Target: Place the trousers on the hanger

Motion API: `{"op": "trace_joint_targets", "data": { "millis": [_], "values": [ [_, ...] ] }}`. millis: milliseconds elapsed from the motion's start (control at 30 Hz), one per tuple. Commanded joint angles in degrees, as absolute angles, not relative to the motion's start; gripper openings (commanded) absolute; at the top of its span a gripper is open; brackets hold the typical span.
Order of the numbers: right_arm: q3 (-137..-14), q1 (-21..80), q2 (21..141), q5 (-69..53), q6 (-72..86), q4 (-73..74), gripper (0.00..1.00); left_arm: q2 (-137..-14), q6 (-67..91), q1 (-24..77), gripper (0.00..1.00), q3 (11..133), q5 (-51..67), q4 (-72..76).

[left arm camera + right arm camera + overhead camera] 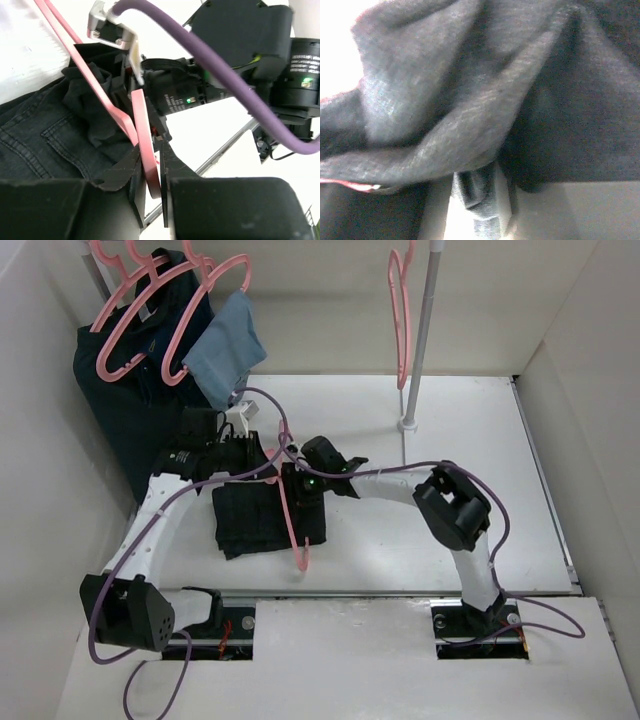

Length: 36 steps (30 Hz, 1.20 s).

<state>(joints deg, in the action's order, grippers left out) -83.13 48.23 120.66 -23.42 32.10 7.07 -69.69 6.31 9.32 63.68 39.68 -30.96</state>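
The black trousers (pixel 262 518) lie folded on the white table at the middle. The pink hanger (pixel 292 525) lies across their right side, hook end towards the near edge. My left gripper (pixel 268 468) is at the trousers' far edge. In the left wrist view it (pixel 150 170) is shut on the hanger's pink bar (pixel 142 125), with the trousers (pixel 45 135) to the left. My right gripper (pixel 300 492) presses into the trousers from the right. In the right wrist view it (pixel 481 200) is partly open at a fold of the trousers (pixel 445 100), which fill the view.
A dark navy garment (pixel 130 400) and a light-blue cloth (pixel 228 345) hang on pink hangers at the back left. A rack pole (pixel 420 340) stands at the back with a spare pink hanger (pixel 400 310). Purple cables (pixel 400 468) loop over both arms. White walls enclose the table.
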Motion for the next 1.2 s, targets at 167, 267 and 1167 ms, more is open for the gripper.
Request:
{"op": "trace_joint_targets", "data": {
  "millis": [167,267,1167],
  "values": [
    [-76.90,47.72,108.38,-11.28,24.61,17.48,0.63,-64.42,8.09,11.43,0.00,61.26,43.52,-23.38],
    [-76.90,47.72,104.42,-9.23,22.68,21.00,0.69,-64.42,8.09,11.43,0.00,61.26,41.31,-23.38],
    [-86.40,46.41,119.16,-25.66,48.31,-6.84,0.00,-65.48,6.51,11.43,0.00,63.54,43.24,-24.43]
  ]
}}
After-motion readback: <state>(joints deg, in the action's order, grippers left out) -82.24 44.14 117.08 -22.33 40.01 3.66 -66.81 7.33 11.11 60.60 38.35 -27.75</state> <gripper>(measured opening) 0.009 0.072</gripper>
